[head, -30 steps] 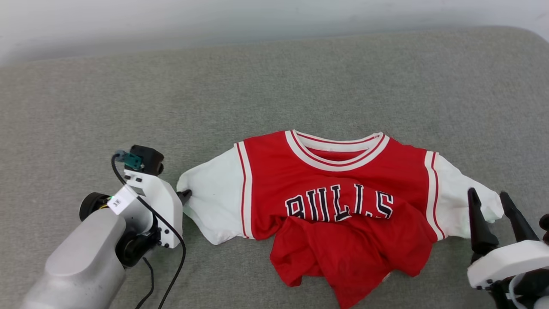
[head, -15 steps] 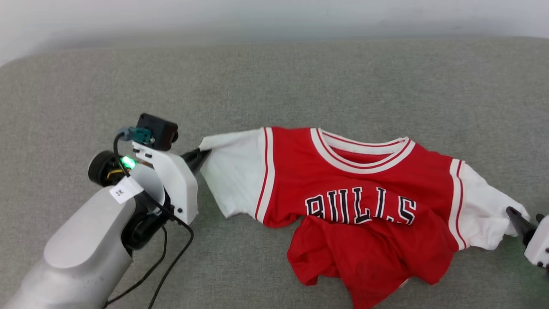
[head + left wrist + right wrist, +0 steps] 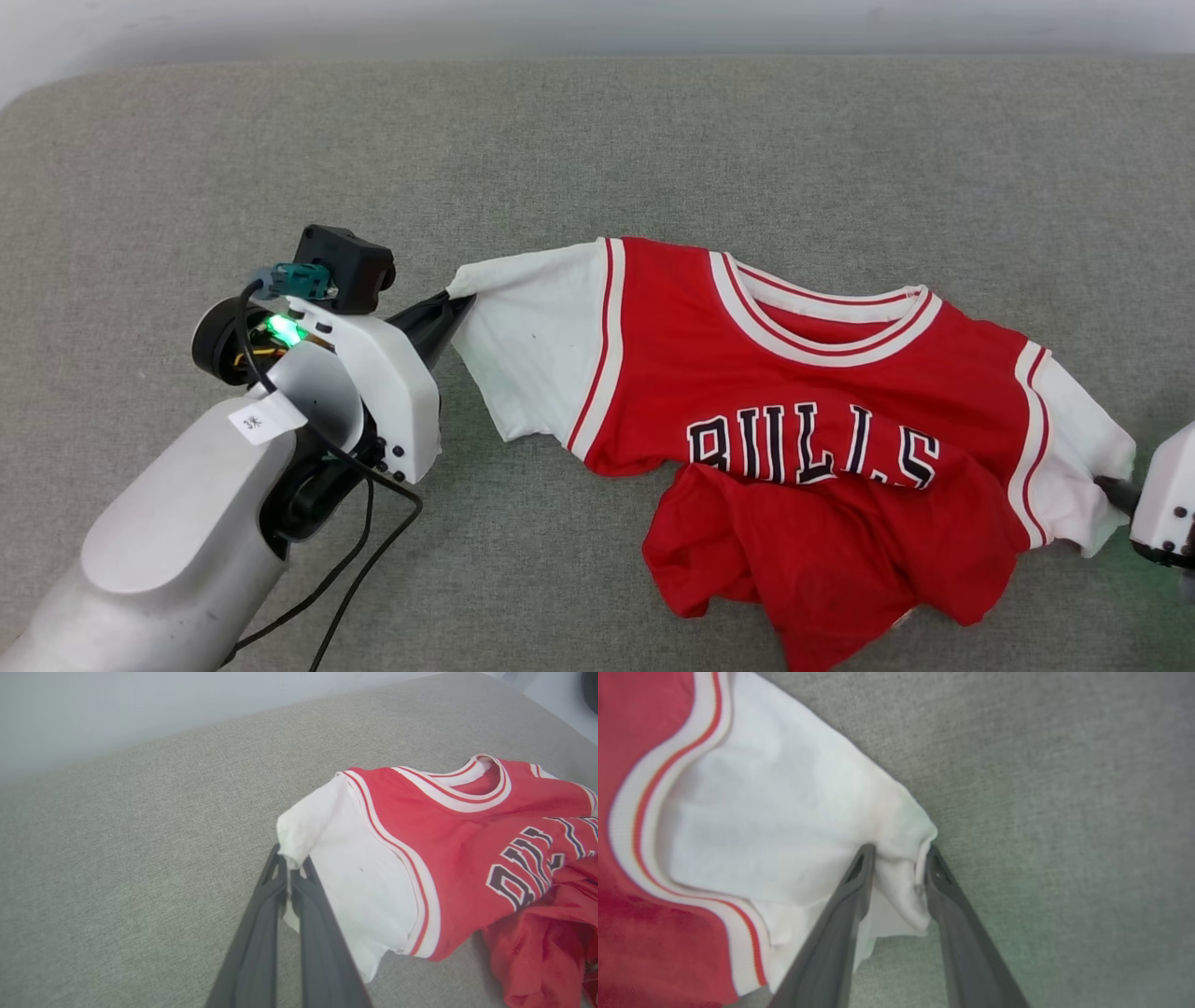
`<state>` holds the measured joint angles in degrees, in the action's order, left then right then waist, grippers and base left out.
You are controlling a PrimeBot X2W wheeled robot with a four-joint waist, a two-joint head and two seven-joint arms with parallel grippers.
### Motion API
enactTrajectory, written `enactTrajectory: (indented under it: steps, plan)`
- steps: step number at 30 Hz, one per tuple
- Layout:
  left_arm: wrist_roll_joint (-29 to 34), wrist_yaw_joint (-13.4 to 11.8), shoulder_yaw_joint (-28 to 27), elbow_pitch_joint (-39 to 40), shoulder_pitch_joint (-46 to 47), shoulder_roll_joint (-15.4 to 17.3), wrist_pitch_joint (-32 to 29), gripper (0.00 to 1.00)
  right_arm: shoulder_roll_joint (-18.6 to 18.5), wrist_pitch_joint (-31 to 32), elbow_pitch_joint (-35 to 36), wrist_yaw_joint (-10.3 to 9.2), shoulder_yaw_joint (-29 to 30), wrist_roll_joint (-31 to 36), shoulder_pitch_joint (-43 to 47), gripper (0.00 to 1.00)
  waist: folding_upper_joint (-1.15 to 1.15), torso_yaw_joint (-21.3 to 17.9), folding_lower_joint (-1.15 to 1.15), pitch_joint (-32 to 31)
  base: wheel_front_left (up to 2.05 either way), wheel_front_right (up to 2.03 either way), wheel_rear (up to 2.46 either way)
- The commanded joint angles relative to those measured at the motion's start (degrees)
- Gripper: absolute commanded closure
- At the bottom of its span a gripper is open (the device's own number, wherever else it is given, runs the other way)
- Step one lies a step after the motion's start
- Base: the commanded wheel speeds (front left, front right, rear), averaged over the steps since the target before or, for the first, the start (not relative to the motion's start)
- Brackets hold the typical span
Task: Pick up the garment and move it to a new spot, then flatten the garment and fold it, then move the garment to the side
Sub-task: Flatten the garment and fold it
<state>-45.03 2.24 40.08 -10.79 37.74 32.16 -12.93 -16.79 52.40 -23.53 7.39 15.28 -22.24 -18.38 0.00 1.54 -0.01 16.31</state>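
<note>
Fingers of left gripper [image 3: 289,870] pressed together, pinching white sleeve end of garment [image 3: 803,392]; right gripper [image 3: 899,856] fingers slightly apart, clamping bunched fold of the other white sleeve. Jersey lies front up between both grippers, lower half crumpled, on grey fabric surface [image 3: 597,140]; pale wall [image 3: 140,704] behind

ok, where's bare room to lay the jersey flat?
Free: the cushion beyond the jersey collar, and the far corner past the left claw. Crowded: the bunched hem in front, and around the right claw at the other sleeve.
</note>
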Motion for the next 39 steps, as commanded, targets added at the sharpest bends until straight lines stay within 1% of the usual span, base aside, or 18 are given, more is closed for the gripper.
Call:
enactTrajectory:
  steps: [1,5,9,11,15,19,23,29,35,39]
  plan:
    - [-0.13,-0.10,-0.25,0.39,-0.68,0.34,0.24,1.00,3.96,2.90,-2.81,0.18,-2.11,-0.85,3.16,1.00,0.00,-0.14,0.01,-0.10,0.00,0.00,0.00]
    - [-0.06,0.14,-0.12,0.58,-0.87,0.55,0.65,1.00,2.78,2.38,-0.45,0.17,-0.98,-0.95,1.58,1.00,0.00,-0.40,0.01,-0.72,0.00,0.00,0.00]
    - [0.70,-0.23,-0.90,-0.05,0.07,0.88,2.32,1.00,-1.02,-1.25,4.58,0.08,0.48,-0.07,-1.53,1.00,0.00,-0.75,0.01,-2.33,0.00,0.00,0.00]
    - [0.71,-0.21,-1.41,-0.63,0.80,1.04,3.22,1.00,-2.19,-3.08,7.02,0.09,0.81,0.36,-2.86,1.00,0.00,-0.99,0.01,-3.39,0.00,0.00,0.00]
    - [0.82,-0.93,-3.18,-2.10,3.13,1.22,4.70,1.00,-4.43,-6.01,10.10,0.08,0.23,1.79,-4.89,1.00,0.00,-1.39,0.01,-5.29,0.00,0.00,0.00]
    - [0.85,-1.97,-5.60,-4.98,6.63,0.82,6.84,1.00,-5.69,-9.50,11.53,0.08,-1.28,3.50,-8.55,1.00,0.00,-1.85,0.01,-6.55,0.00,0.00,0.00]
    - [0.46,-2.53,-8.28,-10.20,11.49,-0.10,9.27,1.00,-5.90,-14.07,11.50,0.08,-3.81,5.72,-13.88,1.00,0.00,-2.19,0.01,-6.65,0.00,0.00,0.00]
    - [0.11,-1.07,-10.96,-19.73,21.04,-1.53,12.14,1.00,-4.68,-21.10,8.96,0.07,-7.23,10.06,-25.45,1.00,0.00,-2.74,0.01,-4.78,0.00,0.00,0.00]
    - [2.26,-0.34,-12.56,-28.18,33.76,-1.79,15.82,1.00,-3.37,-27.71,5.26,0.06,-9.41,15.23,-39.82,1.00,0.00,-3.05,0.01,-0.17,0.00,0.00,0.00]
    - [4.61,0.05,-12.89,-31.77,42.36,-1.23,19.00,1.00,-2.51,-31.61,2.75,0.06,-10.55,17.83,-49.79,1.00,0.00,-3.30,0.01,3.43,0.00,0.00,0.00]
